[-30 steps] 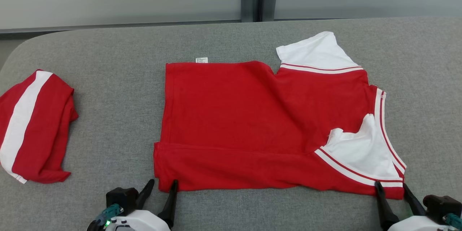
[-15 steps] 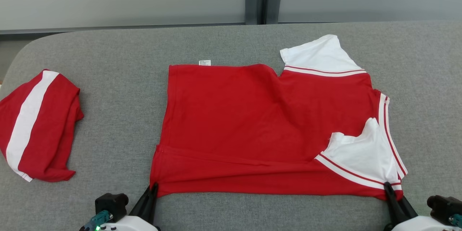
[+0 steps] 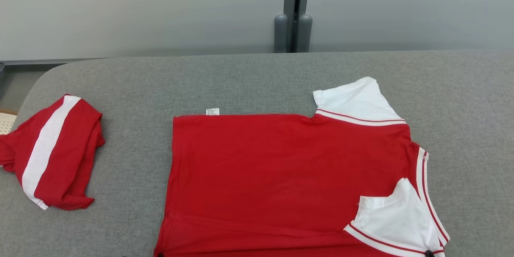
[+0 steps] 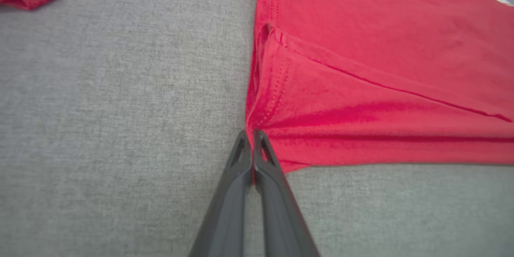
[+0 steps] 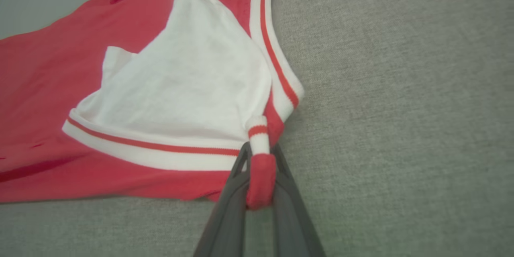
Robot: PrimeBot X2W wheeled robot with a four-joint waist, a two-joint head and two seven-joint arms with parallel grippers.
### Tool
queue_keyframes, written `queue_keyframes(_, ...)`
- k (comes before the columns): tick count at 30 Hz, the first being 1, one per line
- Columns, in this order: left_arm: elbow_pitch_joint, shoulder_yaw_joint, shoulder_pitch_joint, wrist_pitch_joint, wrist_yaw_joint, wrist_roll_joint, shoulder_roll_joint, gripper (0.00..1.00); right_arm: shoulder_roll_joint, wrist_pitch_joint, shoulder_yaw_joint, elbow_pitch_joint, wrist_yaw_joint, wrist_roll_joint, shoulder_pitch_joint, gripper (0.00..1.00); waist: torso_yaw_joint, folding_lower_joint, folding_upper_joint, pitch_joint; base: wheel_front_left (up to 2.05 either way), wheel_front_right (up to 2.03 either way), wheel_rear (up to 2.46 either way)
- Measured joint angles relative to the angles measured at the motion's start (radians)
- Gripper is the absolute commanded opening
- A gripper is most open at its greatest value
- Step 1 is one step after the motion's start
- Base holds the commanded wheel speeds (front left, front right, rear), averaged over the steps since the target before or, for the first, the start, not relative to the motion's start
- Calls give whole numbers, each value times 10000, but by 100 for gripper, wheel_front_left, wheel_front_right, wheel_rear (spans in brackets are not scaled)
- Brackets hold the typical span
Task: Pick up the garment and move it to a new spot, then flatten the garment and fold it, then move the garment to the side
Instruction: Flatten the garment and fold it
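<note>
Two grippers, one garment, both engaged. Left gripper (image 4: pixel 252 138): fingers pressed together with a sliver of red cloth between the tips, pinching the near hem corner of the garment (image 4: pixel 381 68). Right gripper (image 5: pixel 260 156): fingers nearly closed around a rolled wad of red fabric and striped trim at the other near corner. Probable purpose: with both ends of the near edge held, that edge can be drawn taut to flatten the cloth, or carried over the body as a fold. Just beyond the left fingertips, a ridge runs across the cloth, seemingly a strip of the near edge doubled over. Just beyond the right fingertips, a white sleeve (image 5: pixel 180 76) lies turned in over the red, bordered in white and red stripes. Farther out, the red body spreads flat on the grey padded table (image 3: pixel 241 76); a second white sleeve (image 3: pixel 355 98) and a small label (image 3: pixel 212 111) mark its far edge. Well off to the left fingers' outer side lies a separate folded red-and-white piece (image 3: pixel 52 152).
</note>
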Motion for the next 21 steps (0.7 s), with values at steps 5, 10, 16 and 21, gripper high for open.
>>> queue_keyframes(5,-230,-155,190,272,140,-13,23,100,58,169,-25,-297,-6,59,277,100,58,0,0,-141,0,0,0)
queue_keyframes(10,-593,-21,165,-121,499,171,-21,100,-115,-313,-282,-1062,-8,-476,151,100,1,0,0,-259,0,0,0)
queue_keyframes(16,-1298,192,-38,-989,851,545,36,100,-148,-784,-732,-2552,-8,-1544,-179,100,-104,0,0,-456,0,0,0)
queue_keyframes(21,-2174,219,-340,-1519,1149,1143,188,100,94,-397,-1032,-4071,-8,-2357,-332,100,-187,0,0,-744,0,0,0)
